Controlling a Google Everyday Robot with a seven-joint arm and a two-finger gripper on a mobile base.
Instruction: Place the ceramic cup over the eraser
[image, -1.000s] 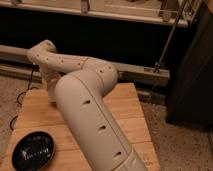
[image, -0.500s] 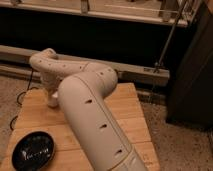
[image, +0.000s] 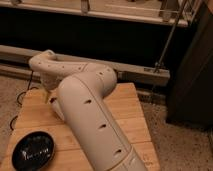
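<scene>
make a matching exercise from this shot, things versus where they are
1 black dish
2 robot arm
3 wooden table
4 gripper

a near left corner of the table
b mostly hidden behind the arm's far end, over the table's far left
c reaching diagonally across the table
d beneath arm and dish

Pairs: 1-a, 2-c, 3-d, 4-b

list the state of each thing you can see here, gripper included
robot arm: bent over the table, hiding its middle
gripper: mostly hidden behind the arm at the table's far left, one finger partly visible
black dish: upright on the table's near left corner
wooden table: level, partly covered by the arm
ceramic cup: on the table, partly hidden by the arm
eraser: not visible
</scene>
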